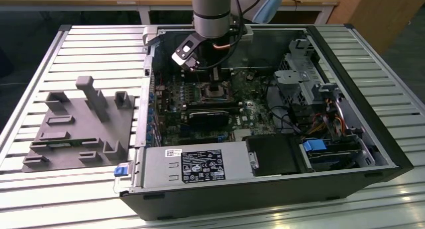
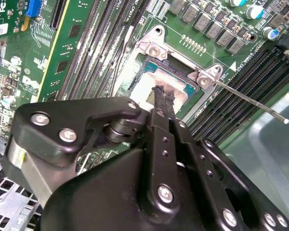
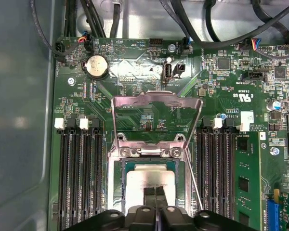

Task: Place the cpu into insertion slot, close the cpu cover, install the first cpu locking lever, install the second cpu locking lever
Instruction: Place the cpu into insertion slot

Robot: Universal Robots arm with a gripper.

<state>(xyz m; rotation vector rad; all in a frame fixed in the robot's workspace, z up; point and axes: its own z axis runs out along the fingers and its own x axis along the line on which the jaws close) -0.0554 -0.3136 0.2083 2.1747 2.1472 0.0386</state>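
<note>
My jaws, closed together and empty, sit over the cpu (image 3: pixel 151 182) directly beneath. The cpu cover (image 3: pixel 156 98) stands open just beyond.

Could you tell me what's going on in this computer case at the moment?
A robot arm is reaching into an open computer case. Its claw, fingertips together, is down at the cpu, which lies in the insertion slot. The cpu cover stands tilted open, and a thin locking lever sticks out unlatched.
</note>
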